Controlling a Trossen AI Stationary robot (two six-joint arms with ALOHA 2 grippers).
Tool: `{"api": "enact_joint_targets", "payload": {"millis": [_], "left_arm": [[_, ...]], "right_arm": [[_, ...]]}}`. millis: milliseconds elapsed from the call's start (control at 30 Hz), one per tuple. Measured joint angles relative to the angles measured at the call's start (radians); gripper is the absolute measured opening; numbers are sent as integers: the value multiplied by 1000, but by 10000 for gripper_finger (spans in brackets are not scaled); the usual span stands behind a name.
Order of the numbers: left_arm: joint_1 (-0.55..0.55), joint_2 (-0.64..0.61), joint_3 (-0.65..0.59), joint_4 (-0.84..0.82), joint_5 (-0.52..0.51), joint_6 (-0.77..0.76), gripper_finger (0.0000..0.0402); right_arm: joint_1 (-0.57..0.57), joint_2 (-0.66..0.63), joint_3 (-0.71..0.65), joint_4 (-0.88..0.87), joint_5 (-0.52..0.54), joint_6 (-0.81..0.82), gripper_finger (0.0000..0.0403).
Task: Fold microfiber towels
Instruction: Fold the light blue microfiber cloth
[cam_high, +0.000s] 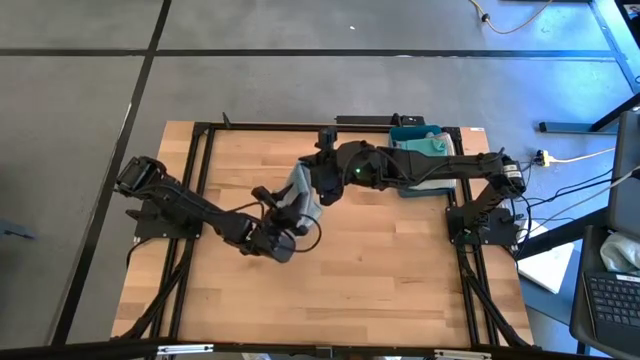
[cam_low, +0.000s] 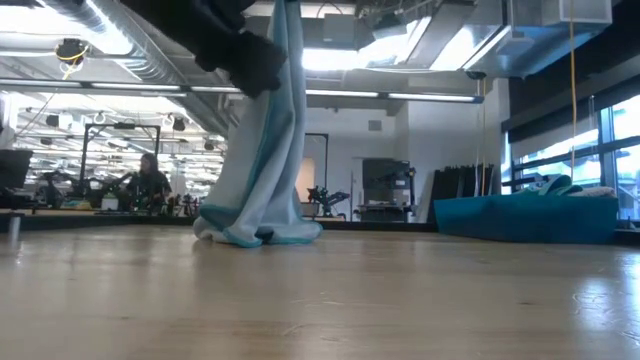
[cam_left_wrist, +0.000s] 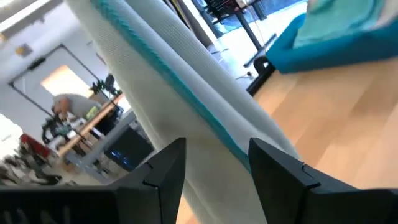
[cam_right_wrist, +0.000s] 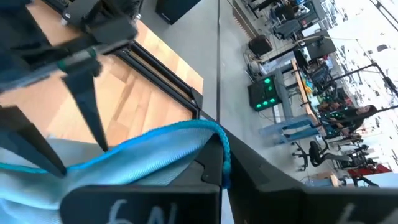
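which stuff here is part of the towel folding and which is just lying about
Part of the job:
- hanging towel, pinched by the right gripper
- left gripper, fingers open beside it
- spare towels in the tray

Just lying about:
- blue tray
- laptop off the table

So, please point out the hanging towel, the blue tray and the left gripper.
towel (cam_low: 262, 170): low view, on its hanging middle.
tray (cam_low: 520, 217): low view, on its front wall.
left gripper (cam_left_wrist: 216, 163): left wrist view, midway between its open fingertips.

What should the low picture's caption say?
A pale blue towel hangs from the right gripper, its bottom bunched on the table.
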Motion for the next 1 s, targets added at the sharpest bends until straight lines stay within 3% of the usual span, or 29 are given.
{"api": "enact_joint_targets", "payload": {"millis": [300, 500, 733, 833, 1000], "left_arm": [[-90, 0, 0, -98, -160, 1, 164], [-101, 0, 0, -100, -167, -64, 164], [-40, 0, 0, -12, 105, -334, 168], [-12, 1, -1, 3, 265, -319, 168], [12, 1, -1, 87, 350, -287, 168]], "right_arm": [[0, -9, 1, -9, 2, 3, 12], [0, -9, 1, -1, 2, 7, 12], [0, -9, 1, 0, -30, 39, 12], [0, -9, 1, 1, -32, 35, 12], [0, -9, 1, 3, -31, 35, 12]]}}
